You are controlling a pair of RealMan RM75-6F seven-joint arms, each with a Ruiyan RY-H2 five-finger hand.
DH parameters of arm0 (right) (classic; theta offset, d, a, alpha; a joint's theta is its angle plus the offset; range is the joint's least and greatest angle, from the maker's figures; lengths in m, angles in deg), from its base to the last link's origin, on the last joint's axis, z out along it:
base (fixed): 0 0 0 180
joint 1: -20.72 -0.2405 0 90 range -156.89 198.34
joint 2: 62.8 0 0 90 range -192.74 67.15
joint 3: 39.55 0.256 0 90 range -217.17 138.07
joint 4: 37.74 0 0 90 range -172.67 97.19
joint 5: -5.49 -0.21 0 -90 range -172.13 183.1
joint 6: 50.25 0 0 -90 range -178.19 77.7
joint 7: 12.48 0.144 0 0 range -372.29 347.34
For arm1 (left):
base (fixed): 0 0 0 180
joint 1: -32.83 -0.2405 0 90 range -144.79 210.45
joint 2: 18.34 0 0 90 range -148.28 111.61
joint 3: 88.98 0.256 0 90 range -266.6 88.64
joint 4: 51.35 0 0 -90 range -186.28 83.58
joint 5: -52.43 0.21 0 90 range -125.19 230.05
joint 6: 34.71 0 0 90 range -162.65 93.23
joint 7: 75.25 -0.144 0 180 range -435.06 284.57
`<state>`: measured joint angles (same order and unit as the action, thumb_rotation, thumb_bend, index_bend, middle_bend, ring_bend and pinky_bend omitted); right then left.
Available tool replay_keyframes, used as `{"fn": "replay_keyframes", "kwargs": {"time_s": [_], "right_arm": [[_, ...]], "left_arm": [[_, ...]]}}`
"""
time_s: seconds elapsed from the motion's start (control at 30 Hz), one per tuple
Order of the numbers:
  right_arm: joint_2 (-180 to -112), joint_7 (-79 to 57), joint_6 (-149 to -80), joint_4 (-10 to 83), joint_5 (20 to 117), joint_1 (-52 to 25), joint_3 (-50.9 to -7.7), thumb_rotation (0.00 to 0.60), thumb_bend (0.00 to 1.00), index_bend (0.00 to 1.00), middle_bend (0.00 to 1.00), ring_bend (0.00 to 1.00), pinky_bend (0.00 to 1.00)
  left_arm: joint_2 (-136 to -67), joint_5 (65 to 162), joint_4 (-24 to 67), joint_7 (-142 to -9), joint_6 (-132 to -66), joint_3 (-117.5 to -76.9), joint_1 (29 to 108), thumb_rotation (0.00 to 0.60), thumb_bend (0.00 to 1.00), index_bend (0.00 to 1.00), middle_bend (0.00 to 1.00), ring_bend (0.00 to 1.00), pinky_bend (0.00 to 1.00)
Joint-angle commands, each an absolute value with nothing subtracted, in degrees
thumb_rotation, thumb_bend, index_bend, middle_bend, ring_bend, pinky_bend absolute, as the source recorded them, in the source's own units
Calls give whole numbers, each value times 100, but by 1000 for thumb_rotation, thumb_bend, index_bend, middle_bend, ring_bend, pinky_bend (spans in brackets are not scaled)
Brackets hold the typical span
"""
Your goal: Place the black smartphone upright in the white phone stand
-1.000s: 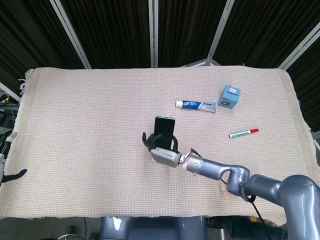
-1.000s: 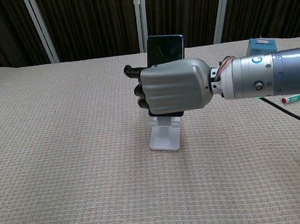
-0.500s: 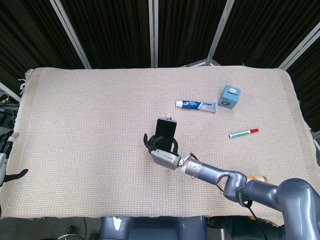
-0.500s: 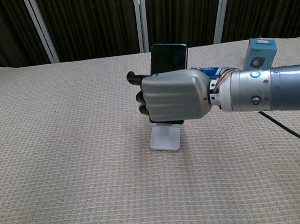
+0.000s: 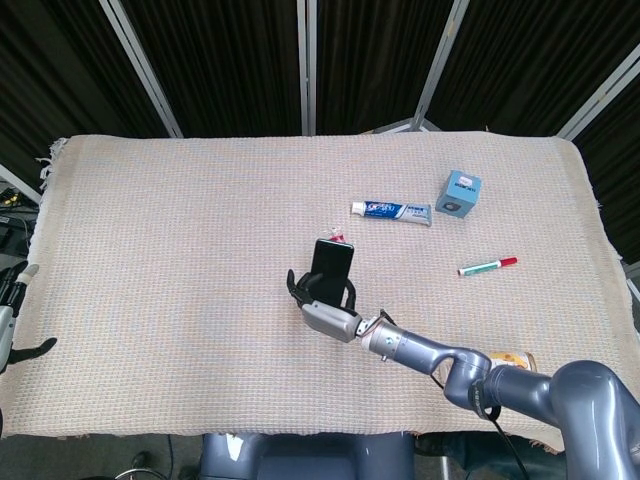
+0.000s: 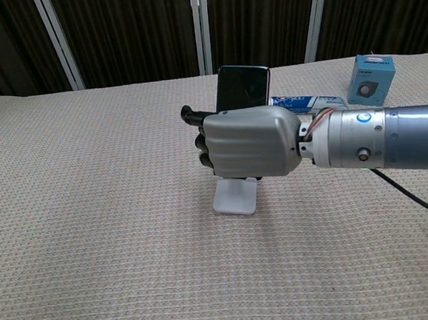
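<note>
the cloth-covered counter (image 5: 160, 250) leaves wide open room across the left and centre of the frame. the right hand (image 6: 248, 144) is clenched round the black smartphone (image 6: 243, 88), held upright directly above the white phone stand (image 6: 235, 195) at mid-frame. the phone is judged stiff, smooth, slippery; side edges suit gripping. the left hand (image 5: 12, 325), at the far left edge, cannot be judged.

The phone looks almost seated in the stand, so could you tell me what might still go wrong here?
1. The right hand hides where the phone meets the stand, so seating is unconfirmed; letting go might tip it.
2. The stand looks small and light; pulling the fingers back could drag it over.
</note>
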<state>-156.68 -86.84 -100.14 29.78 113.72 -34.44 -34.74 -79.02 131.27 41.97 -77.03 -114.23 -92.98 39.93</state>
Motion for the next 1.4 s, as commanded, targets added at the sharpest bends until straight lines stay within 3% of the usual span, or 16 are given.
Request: {"fn": "replay_keyframes", "kwargs": {"time_s": [0.03,0.1,0.6,1.0,1.1,1.23,1.4], "right_arm": [[-15684,-8814,-10013,3008,11302,-3399,-3437,600,38,222,240,359,163],[-15679,-8825,-10042,3049,11293,-3390,-3431,600,2,191,231,357,160],[-15240,-8863,-10488,3544,11189,-3097,-3384,600,0,170,232,358,157],[-13862,-6677,-12836,4914,10286,-1388,-3309,600,0,157,217,361,111],[-13645,-5779,-13370,5279,9798,-805,-3326,600,0,114,146,280,57],[-13383,-4831,-13817,5595,9287,-87,-3514,600,0,8,5,8,0],[-13216,-3871,-13982,5755,8942,544,-3831,600,0,0,0,0,0]], "left_arm": [[-7903,13124,4192,-7702,-11415,-9297,3997,600,0,0,0,0,0],[-7903,13126,4192,-7701,-11410,-9295,4001,600,0,0,0,0,0],[-7870,13199,4241,-7643,-11448,-9270,3986,600,0,0,0,0,0],[-7898,13628,4214,-7397,-11791,-9214,3909,600,0,0,0,0,0],[-7965,13835,4135,-7311,-11983,-9186,3866,600,0,0,0,0,0],[-8046,14059,4055,-7274,-12164,-9119,3811,600,0,0,0,0,0],[-8134,14266,3956,-7300,-12309,-9058,3774,600,0,0,0,0,0]]}}
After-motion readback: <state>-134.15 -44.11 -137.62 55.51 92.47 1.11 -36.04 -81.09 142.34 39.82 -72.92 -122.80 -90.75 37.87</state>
